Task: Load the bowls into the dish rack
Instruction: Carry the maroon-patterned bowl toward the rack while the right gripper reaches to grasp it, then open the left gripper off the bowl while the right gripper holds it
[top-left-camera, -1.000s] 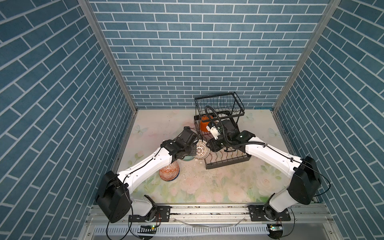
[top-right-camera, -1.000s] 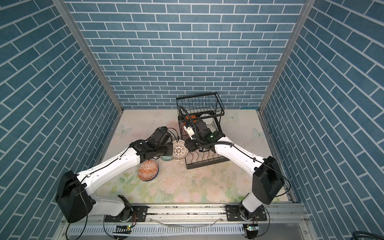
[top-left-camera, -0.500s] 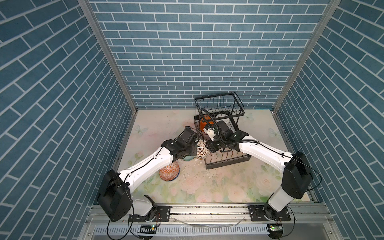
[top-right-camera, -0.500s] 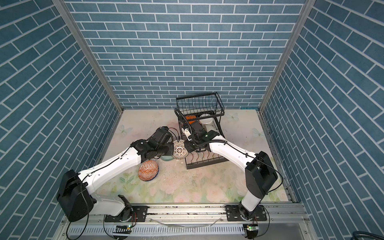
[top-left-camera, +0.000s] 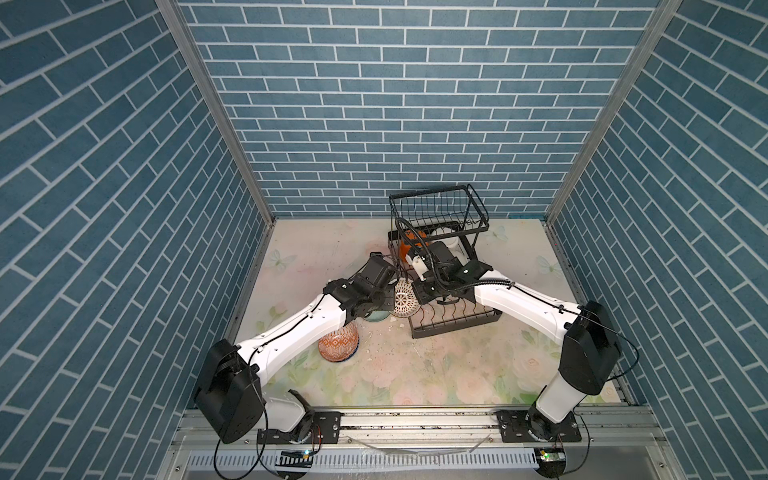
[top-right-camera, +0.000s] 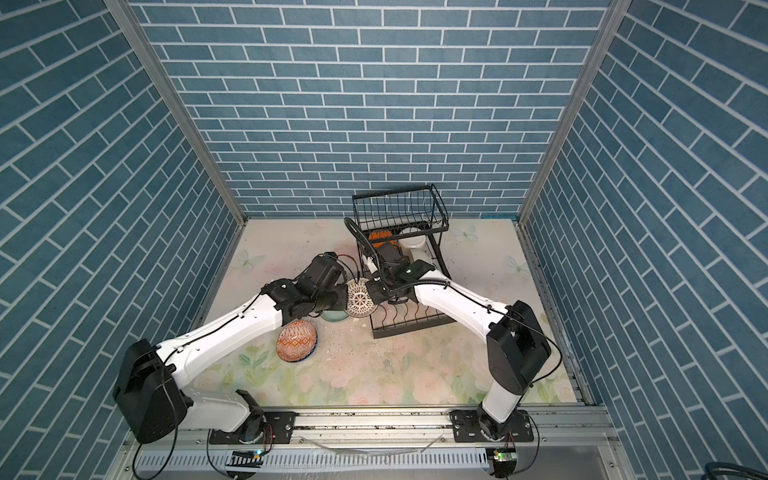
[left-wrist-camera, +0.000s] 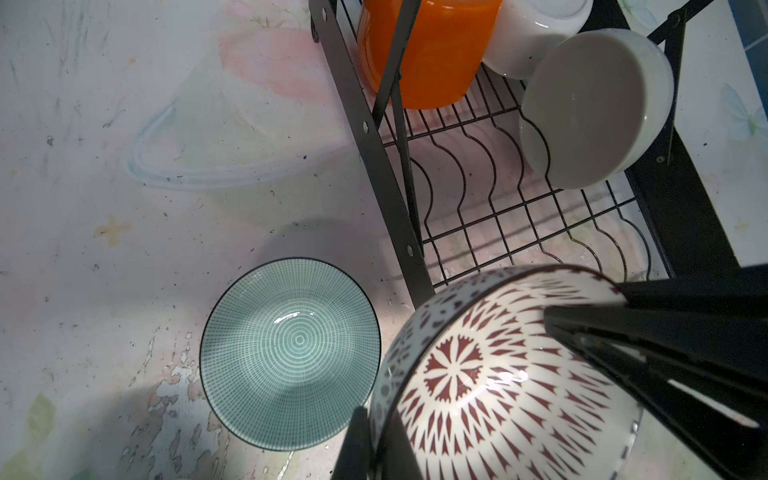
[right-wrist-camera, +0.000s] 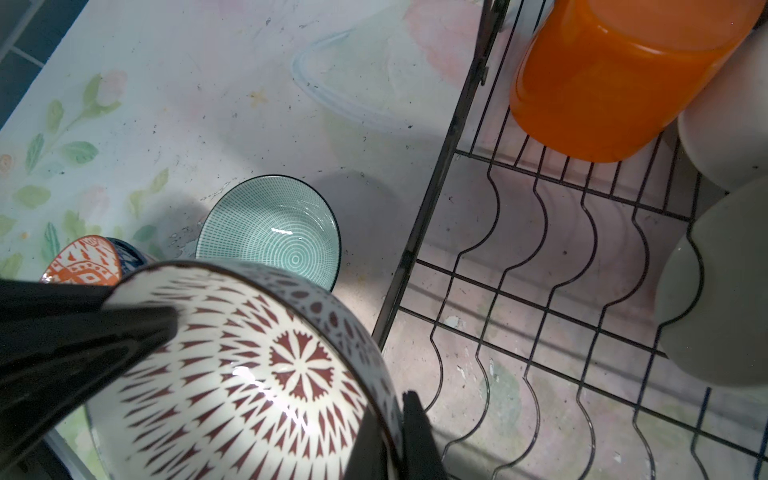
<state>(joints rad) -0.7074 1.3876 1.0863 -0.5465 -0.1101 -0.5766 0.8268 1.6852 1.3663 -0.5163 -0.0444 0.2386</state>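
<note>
Both grippers were clamped on the same bowl (top-left-camera: 404, 297), a white one with a dark red starburst pattern, held tilted above the mat just beside the near-left corner of the dish rack (top-left-camera: 453, 320). The left gripper (left-wrist-camera: 376, 436) pinched the rim from one side, one jaw inside the bowl and one outside; the right gripper (right-wrist-camera: 395, 432) had its jaws narrowed onto the opposite rim in the same way. In both top views the two arms met over the middle of the mat, the bowl between them. A pale green bowl (left-wrist-camera: 289, 353) stood upright on the mat at about nine o'clock from the held bowl in the left wrist view, close to the rack's side rail but outside it. An orange patterned bowl (top-right-camera: 296, 340) sat on the mat nearer the front, at roughly seven o'clock from the held bowl in a top view, partly under the left arm. Inside the rack's lower tier an orange cup (left-wrist-camera: 424, 50), a white bowl (left-wrist-camera: 528, 33) and a cream bowl (left-wrist-camera: 590, 108) leaned at the far end.
</note>
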